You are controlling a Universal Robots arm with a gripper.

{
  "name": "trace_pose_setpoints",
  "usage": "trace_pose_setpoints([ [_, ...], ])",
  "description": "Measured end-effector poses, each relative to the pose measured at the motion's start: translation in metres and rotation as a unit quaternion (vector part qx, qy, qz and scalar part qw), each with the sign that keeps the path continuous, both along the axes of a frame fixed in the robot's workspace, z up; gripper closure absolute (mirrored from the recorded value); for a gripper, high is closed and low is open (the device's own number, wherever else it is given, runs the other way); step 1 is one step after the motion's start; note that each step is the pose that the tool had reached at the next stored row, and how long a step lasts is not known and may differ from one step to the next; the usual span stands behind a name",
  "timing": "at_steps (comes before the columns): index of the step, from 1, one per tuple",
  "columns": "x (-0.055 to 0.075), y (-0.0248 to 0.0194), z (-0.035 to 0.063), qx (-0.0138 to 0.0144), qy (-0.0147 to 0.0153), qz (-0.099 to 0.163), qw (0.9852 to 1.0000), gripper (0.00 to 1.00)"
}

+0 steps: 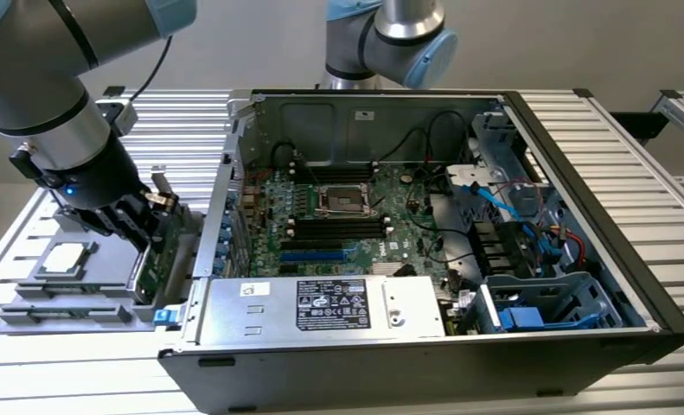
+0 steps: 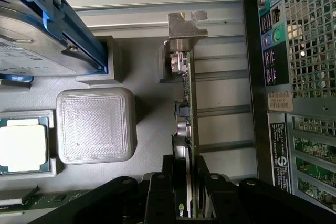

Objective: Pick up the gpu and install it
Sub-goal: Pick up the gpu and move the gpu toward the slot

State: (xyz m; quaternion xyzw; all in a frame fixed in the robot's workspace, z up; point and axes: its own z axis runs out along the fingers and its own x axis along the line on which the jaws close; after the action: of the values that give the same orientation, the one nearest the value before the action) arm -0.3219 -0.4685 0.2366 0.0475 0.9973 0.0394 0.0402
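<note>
Where the card is: one graphics card (image 1: 163, 259) (image 2: 188, 108) stands on its long edge in the grey tray (image 1: 88, 290) (image 2: 94, 124), at the tray edge nearest the computer case (image 1: 434, 363) (image 2: 310, 51).
Claw: the gripper (image 1: 145, 226) (image 2: 187, 169) is clenched on the card, one finger on each face.
Arm: slants from the exterior view's upper left, wrist pointing down at the tray.
Count: one card, one processor chip (image 1: 65, 258) (image 2: 23, 148), one hard drive (image 2: 31, 35) with blue rails, one open case, one motherboard (image 1: 342, 207), a second arm (image 1: 376, 35) behind the case.
Writing: the power supply (image 1: 318, 307) carries a label, too small to read.
</note>
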Motion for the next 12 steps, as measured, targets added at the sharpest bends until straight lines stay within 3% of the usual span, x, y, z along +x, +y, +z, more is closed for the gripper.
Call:
trace_pose_setpoints([
  [12,0.0000,0.0000,-0.0001,0.0000,0.0000,0.004,1.0000,0.73],
])
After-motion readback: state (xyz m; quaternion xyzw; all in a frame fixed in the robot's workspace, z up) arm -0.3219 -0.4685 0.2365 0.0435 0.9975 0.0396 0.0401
